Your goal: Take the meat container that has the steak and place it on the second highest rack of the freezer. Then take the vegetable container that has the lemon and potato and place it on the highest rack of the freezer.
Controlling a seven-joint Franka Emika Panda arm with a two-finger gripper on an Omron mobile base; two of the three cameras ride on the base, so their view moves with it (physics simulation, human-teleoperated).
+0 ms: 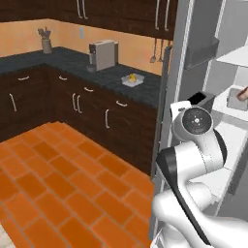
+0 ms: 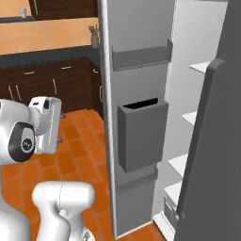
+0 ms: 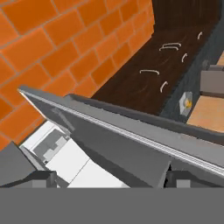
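The freezer [image 1: 203, 58] stands open, its door [image 2: 141, 94] swung out with grey bins on the inside. A grey container [image 1: 237, 100] holding the reddish steak [image 1: 245, 92] rests on the second highest rack [image 1: 224, 107], just under the highest rack [image 1: 233, 55]. On the dark counter sits a small white container [image 1: 132, 80] with the yellow lemon [image 1: 131, 77]; in the hand view this container [image 3: 185, 104] shows a yellow-orange spot. The potato is too small to make out. My gripper [image 3: 111, 178] is open, nothing between its fingertips [image 3: 43, 178], in front of the open door.
A coffee machine [image 1: 102, 54] stands on the counter [image 1: 72, 65] over dark cabinets [image 1: 87, 104]. A utensil holder [image 1: 46, 44] sits at the far corner. Orange tile floor [image 1: 58, 179] spreads to the left. Lower white shelves [image 2: 181, 164] step down inside the freezer.
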